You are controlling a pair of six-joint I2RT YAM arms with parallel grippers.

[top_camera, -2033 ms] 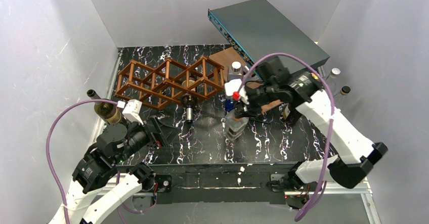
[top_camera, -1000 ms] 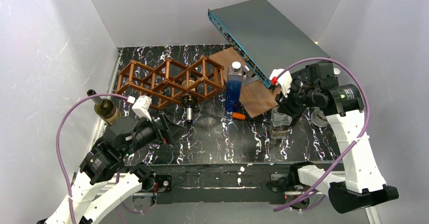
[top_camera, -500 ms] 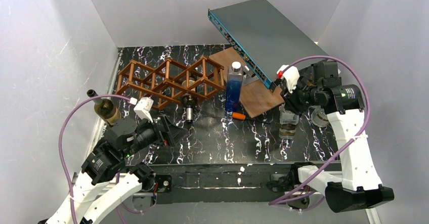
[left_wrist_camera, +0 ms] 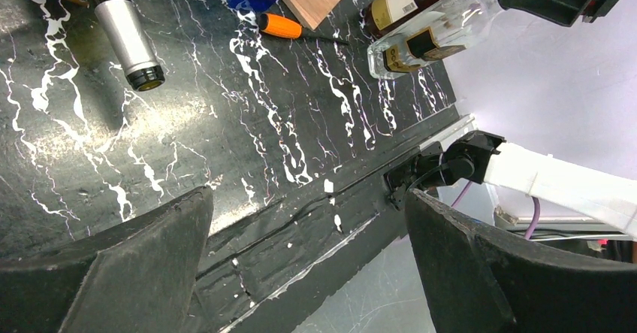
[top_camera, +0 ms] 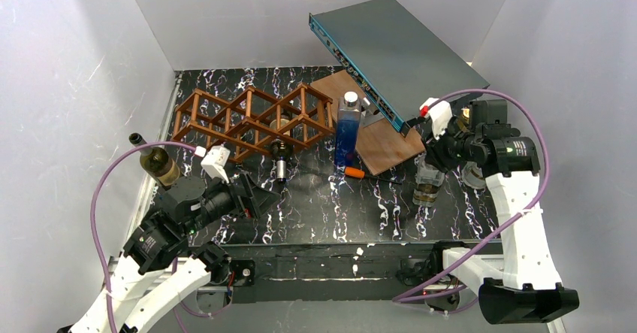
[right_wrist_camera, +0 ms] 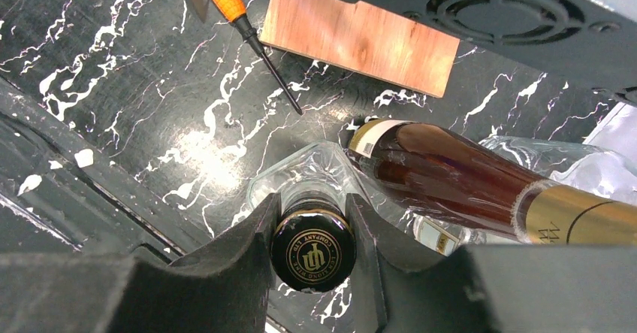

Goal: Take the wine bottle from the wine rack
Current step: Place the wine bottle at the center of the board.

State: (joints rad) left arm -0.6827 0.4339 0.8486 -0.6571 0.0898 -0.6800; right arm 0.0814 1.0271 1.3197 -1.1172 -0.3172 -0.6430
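The reddish-brown lattice wine rack (top_camera: 242, 121) stands at the back left. A dark wine bottle lies in one of its lower cells, its silver-capped neck (top_camera: 279, 168) (left_wrist_camera: 129, 43) poking out toward the front. My right gripper (top_camera: 431, 164) (right_wrist_camera: 312, 228) is shut on the neck of a clear glass bottle (top_camera: 425, 189) with a black cap (right_wrist_camera: 312, 254). That bottle is upright at the right side of the table, far from the rack. My left gripper (top_camera: 259, 198) (left_wrist_camera: 306, 198) is open and empty, low over the front left, short of the silver neck.
A blue bottle (top_camera: 348, 126), a flat wooden board (top_camera: 379, 141) and a tilted grey box (top_camera: 398, 43) crowd the back middle. An orange screwdriver (top_camera: 354, 173) lies in front of them. A brown gold-capped bottle (right_wrist_camera: 451, 175) stands beside the held one. A green bottle (top_camera: 156, 164) stands at the left edge.
My right arm has carried the clear bottle from the table's middle to the right side, beside the other bottles. The left arm has crept slightly forward, still open.
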